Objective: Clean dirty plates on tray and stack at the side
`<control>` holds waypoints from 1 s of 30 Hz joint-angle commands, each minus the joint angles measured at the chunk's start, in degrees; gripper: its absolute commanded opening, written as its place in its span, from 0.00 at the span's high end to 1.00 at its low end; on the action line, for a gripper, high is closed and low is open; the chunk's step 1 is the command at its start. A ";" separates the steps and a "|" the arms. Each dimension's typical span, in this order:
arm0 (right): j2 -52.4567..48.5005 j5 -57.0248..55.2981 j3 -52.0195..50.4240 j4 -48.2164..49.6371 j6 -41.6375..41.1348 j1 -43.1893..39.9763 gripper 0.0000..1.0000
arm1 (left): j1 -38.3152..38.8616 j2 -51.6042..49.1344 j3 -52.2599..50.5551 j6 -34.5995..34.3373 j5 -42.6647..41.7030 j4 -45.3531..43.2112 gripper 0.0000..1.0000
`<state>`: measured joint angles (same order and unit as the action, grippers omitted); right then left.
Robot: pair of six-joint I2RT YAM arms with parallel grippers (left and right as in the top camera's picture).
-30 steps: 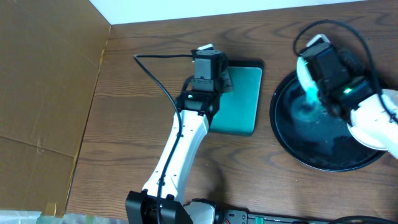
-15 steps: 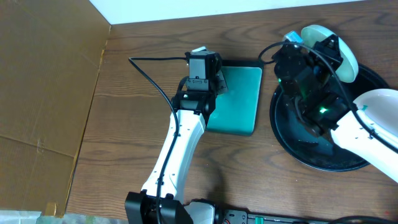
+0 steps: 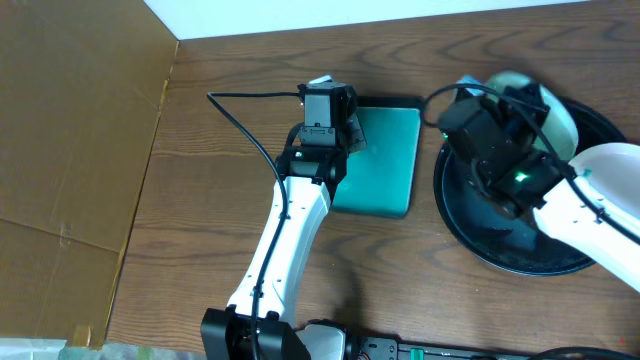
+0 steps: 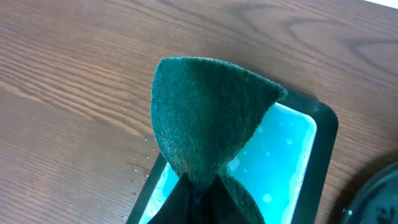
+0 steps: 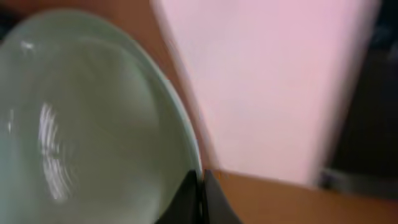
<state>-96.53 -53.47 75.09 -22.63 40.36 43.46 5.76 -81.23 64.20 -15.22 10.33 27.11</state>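
**Left gripper on the pad, right gripper on a plate: cleaning barely begun**

Left gripper (image 4: 198, 190) has its jaws pinched together on the lower edge of a dark green scouring pad (image 4: 208, 118), which stands up from the fingers like a fan. In the overhead view it hangs over the 10 o'clock corner of the teal dish (image 3: 392, 170), which sits near the middle of the table (image 3: 220, 200), a little toward 12 o'clock. The dish bottom looks wet and speckled in the left wrist view.

Right gripper (image 5: 199, 186) is clamped on the rim of one dirty plate (image 5: 81, 112). Seen from above, that plate (image 3: 548, 105) is raised and tilted over the 12 o'clock rim of the tray (image 3: 462, 235), which lies at the table's 3 o'clock side. The right wrist view is blurred, so I cannot tell whether the teal smear is on the face shown.

Progress, as I judge it: early. One plate is up off the tray, but the pad is well apart from it, at about 9 o'clock from the plate, so no wiping is under way. No stack of cleaned plates shows anywhere on the table. The right arm covers the tray's 3 to 5 o'clock part, so another plate, a white one, can only partly be made out, and how many others there are cannot be made out. Left to do, by this reading:

- bring pad and plate together
- wipe
- set the plate aside
- repeat for the rest
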 commanded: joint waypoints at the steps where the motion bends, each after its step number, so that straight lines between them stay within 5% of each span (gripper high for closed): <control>1: 1.09 16.33 0.22 -1.62 -21.51 -4.48 0.99 | -0.24 0.31 -0.02 -0.55 0.68 0.11 0.93; 6: 3.10 25.79 0.24 -0.94 -31.58 -12.52 0.99 | -0.24 0.31 -0.02 -0.57 0.68 0.09 0.93; 13: 4.44 64.15 0.22 -3.80 -43.98 -36.26 0.99 | -0.22 0.31 -0.02 -0.57 0.66 0.11 0.93; 17: 3.26 77.11 0.22 -6.60 -45.09 -50.10 0.99 | -0.22 0.31 -0.02 -0.57 0.66 0.09 0.93; 24: -0.92 73.96 0.20 -8.87 -50.75 -67.49 0.99 | -0.22 0.31 -0.02 -0.87 0.68 0.09 0.93; 30: -5.38 65.46 0.17 -6.86 -57.94 -72.81 0.99 | -0.24 0.26 -0.02 -2.93 0.68 0.07 0.93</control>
<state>-99.74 16.05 74.94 -30.28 -11.84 -28.03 5.78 -81.23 64.20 -16.69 10.48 27.11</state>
